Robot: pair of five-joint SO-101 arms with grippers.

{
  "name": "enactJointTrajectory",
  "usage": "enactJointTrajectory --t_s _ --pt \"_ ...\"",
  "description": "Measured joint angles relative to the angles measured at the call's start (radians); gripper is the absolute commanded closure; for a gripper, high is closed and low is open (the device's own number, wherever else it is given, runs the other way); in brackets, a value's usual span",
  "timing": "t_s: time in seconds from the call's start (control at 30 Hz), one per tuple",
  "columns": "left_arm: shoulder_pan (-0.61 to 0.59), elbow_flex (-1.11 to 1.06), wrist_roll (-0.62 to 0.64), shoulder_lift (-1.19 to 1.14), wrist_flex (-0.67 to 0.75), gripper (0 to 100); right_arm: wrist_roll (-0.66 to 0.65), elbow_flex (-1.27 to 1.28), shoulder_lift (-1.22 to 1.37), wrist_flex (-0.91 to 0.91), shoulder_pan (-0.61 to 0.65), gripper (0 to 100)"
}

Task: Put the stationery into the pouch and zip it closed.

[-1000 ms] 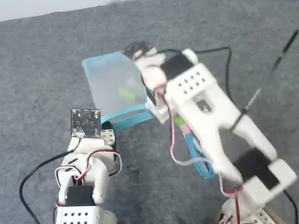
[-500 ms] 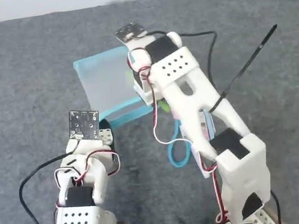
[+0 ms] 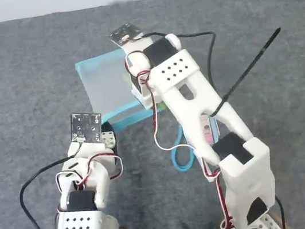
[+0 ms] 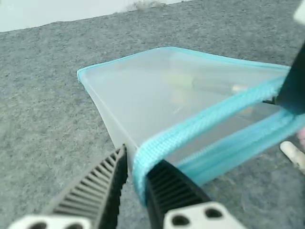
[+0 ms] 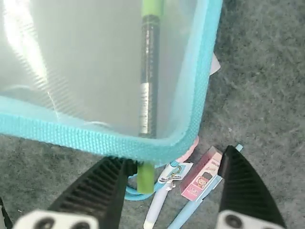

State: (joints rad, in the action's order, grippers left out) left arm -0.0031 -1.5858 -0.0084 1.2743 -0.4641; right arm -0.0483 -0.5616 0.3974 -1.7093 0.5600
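Note:
A translucent pouch (image 3: 107,84) with a teal zip edge (image 4: 200,121) lies at the middle of the table. My left gripper (image 4: 136,179) is shut on that teal edge at the pouch's near corner (image 3: 113,122). My right gripper (image 5: 167,186) hangs open over the pouch's mouth (image 5: 143,143), nothing between its fingers. A green and black pen (image 5: 147,81) lies mostly inside the pouch, its green end (image 5: 144,176) sticking out past the edge. Outside, beside the mouth, lie a pink eraser (image 5: 200,174), a white pen (image 5: 157,205) and a light blue pen (image 5: 190,212).
Grey felt covers the table (image 3: 20,83). A blue looped item (image 3: 180,158) and the pink eraser (image 3: 207,129) lie under the right arm (image 3: 197,101). A black tie (image 3: 253,69) sticks out from that arm. Open room lies left of and beyond the pouch.
The right arm has swung left and further over the pouch, and the pouch has shifted slightly left. The left arm has held still on the pouch's edge.

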Motion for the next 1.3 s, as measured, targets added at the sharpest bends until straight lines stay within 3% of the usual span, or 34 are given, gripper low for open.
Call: enactJointTrajectory --t_s 0.13,0.3,0.47,0.6,0.8,1.03,1.2,1.3 --pt "-0.006 0.000 0.000 0.000 0.000 99 -0.072 0.000 -0.071 -0.028 0.000 72.8" --pt "-0.152 0.000 0.031 0.002 0.000 99 -0.155 0.000 -0.238 -0.032 -0.002 72.8" --pt "-0.153 0.000 0.031 0.002 0.000 99 -0.166 0.048 -0.293 -0.032 -0.011 72.8" --pt "-0.160 0.000 0.031 0.002 -0.002 99 -0.164 0.203 -0.293 0.002 -0.104 72.9" --pt "0.049 0.000 -0.112 0.002 -0.083 99 -0.101 0.582 -0.293 0.180 -0.258 72.9" --pt "-0.216 0.049 0.029 0.002 -0.083 99 -0.098 0.888 -0.293 0.313 -0.336 72.9" --pt "-0.149 0.049 -0.017 0.002 -0.083 99 -0.098 0.982 -0.293 0.341 -0.308 72.9" --pt "-0.207 0.055 0.028 0.002 -0.084 99 -0.098 1.016 -0.293 0.348 -0.290 72.9"
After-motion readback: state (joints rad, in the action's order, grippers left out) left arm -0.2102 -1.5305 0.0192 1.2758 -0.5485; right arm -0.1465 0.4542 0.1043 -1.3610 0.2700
